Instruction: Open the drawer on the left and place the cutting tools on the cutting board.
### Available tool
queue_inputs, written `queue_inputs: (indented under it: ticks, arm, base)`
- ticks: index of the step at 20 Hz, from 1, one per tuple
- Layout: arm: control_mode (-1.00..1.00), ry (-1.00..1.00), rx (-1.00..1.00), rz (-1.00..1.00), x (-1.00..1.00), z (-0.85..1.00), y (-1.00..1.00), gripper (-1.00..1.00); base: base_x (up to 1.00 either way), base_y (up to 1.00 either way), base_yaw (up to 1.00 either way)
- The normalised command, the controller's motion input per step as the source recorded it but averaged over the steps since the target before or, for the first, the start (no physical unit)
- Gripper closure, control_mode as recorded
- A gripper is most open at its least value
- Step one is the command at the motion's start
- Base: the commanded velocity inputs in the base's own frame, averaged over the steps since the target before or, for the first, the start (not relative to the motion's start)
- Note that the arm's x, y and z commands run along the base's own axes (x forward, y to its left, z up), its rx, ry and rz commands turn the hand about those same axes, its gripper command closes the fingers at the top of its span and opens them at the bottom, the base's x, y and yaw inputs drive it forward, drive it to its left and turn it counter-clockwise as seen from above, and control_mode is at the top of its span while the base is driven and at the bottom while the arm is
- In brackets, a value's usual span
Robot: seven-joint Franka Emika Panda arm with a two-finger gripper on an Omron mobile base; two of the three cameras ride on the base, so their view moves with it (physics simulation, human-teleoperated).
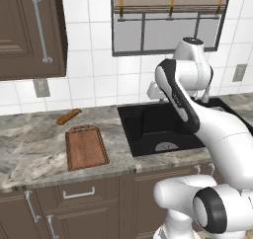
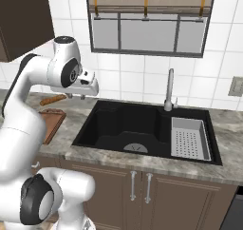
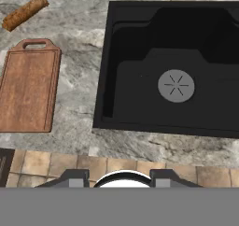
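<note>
Drawer (image 1: pixel 79 193) shut; cutting board (image 1: pixel 86 147) bare on counter.

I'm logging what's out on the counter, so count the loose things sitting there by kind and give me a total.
Cutting board: 1
Bread stick: 1
Total: 2

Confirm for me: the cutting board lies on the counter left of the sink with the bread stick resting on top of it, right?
Not quite. The cutting board does lie on the counter left of the sink, but the bread stick is not on it. It rests on the counter beyond the board's handle end, apart from it, as the hand view shows.
</note>
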Motion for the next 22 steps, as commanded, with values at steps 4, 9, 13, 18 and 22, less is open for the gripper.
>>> queue_inputs:
  ticks: [4, 9, 13, 18, 22]
  arm:
    - [-1.0, 0.0, -0.07, 0.0, -0.01, -0.19, 0.03, -1.0]
    - [-1.0, 0.0, -0.13, 0.02, -0.03, -0.51, 0.3, -1.0]
    - [-1.0, 0.0, -0.09, 0.15, 0.0, -0.45, 0.62, -1.0]
    - [-1.0, 0.08, -0.15, 0.27, -0.02, -0.33, 0.67, -1.0]
    - [-1.0, 0.06, -0.18, 0.36, -0.16, -0.29, 0.54, -1.0]
  base:
    - [0.0, 0.0, 0.0]
    - [0.0, 0.0, 0.0]
    - [0.0, 0.0, 0.0]
    - [0.0, 0.0, 0.0]
    - [0.0, 0.0, 0.0]
